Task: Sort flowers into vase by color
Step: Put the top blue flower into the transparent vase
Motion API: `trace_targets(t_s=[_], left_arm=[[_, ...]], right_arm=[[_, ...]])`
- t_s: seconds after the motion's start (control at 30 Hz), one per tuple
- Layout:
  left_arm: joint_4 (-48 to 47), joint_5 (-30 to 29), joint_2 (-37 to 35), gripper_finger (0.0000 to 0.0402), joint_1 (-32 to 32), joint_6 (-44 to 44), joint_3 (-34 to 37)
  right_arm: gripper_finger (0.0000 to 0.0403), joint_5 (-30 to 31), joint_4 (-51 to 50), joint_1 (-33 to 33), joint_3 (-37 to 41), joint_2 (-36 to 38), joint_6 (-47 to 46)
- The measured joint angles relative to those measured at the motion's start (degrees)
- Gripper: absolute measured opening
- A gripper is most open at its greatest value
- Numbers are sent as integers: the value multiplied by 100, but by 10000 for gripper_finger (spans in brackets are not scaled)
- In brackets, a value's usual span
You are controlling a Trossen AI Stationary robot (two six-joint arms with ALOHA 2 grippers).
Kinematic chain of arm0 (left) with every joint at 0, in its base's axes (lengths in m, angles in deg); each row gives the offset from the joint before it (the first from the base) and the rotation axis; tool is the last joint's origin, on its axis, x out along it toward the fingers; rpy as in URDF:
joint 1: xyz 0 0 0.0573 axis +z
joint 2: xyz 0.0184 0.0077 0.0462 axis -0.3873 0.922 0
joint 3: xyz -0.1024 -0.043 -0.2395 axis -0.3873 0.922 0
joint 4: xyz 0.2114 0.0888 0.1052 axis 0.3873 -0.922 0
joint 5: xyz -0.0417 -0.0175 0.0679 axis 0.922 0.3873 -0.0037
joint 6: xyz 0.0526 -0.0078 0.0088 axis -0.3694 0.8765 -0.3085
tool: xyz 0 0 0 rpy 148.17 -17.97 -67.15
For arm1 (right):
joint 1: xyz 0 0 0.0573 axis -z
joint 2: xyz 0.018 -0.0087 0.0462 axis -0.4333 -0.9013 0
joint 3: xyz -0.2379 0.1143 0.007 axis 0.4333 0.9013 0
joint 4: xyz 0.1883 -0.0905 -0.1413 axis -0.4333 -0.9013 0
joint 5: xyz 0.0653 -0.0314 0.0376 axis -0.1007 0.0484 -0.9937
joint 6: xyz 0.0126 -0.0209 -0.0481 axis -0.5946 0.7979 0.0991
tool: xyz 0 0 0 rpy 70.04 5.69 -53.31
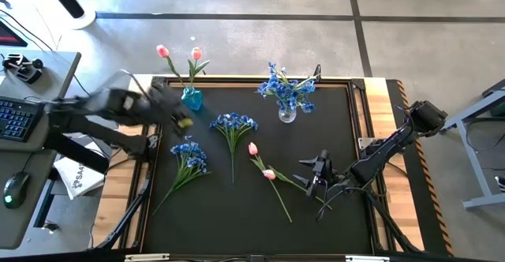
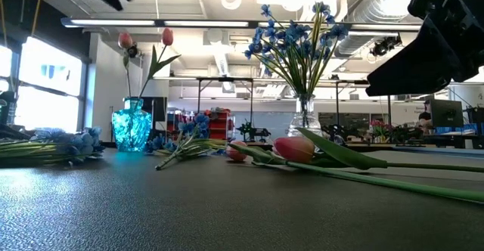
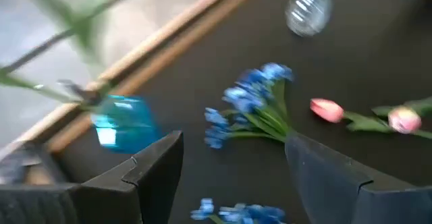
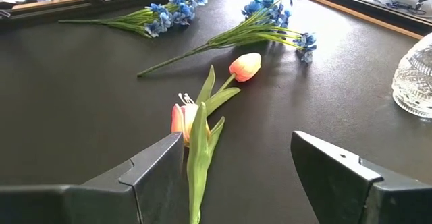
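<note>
Two dark arms are working over the black mat that is covering the wooden table. The left arm is reaching in from the mat's left edge, its left gripper hanging just beside the blue vase, fingers spread wide and holding nothing. The right arm is stretching in from the right side, and its right gripper is hovering low over the mat, jaws likewise wide apart and empty, right beside the stems of the two loose tulips.

Near the back edge the clear glass vase is standing upright, holding a bunch of blue blossoms. The blue vase, at the back left, is holding two pink tulips on long stems.

Lying flat on the mat are two more blue bunches: one near the middle, its stem pointing toward the front, and another further left, lying slantwise. To the right of them two pink tulips are lying close together, one a little further back than the other, their green stems running toward the right gripper
</note>
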Motion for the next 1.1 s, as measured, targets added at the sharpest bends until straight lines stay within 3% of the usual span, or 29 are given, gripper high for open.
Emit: trace_targets(t_s=[0.23, 0.47, 0.8, 1.1], left_arm=[[999, 7, 932, 241, -1080, 1237, 1100], [1859, 152, 2389, 240, -1406, 2248, 1523], [4021, 966, 3915, 240, -817, 1882, 1514], [4167, 1015, 4342, 240, -73, 1821, 1514]], right_arm=[[270, -31, 18, 2, 0, 0, 0], [270, 9, 18, 0, 0, 0, 2], [270, 22, 18, 1, 0, 0, 2], [270, 34, 16, 0, 0, 0, 2]])
